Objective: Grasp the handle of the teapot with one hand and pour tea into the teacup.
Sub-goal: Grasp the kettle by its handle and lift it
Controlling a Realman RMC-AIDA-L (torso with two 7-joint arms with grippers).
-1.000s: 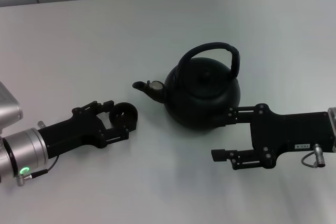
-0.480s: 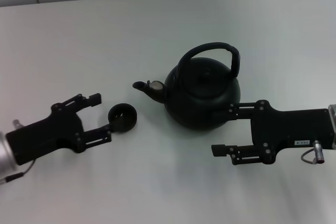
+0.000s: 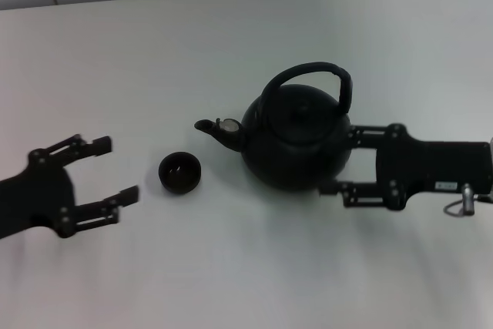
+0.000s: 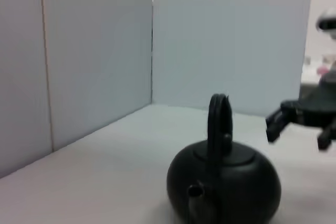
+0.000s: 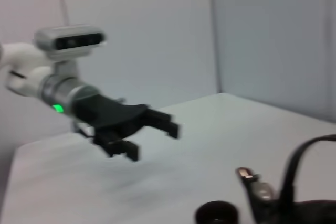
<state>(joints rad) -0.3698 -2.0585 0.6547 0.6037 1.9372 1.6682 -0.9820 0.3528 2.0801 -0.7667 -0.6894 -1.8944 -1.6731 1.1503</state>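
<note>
The teapot sits on a white table before grey wall panels, both grippers spread empty.

You cannot see the whole left gripper in the head view: the left edge cuts off its arm behind the wrist, and its outline is smeared by blur. The right gripper has its fingertips lost against the black teapot, so you cannot tell contact. In the left wrist view the bottom edge trims the teapot's base. In the right wrist view the teacup shows only its rim, and the handle runs off the right edge.
</note>
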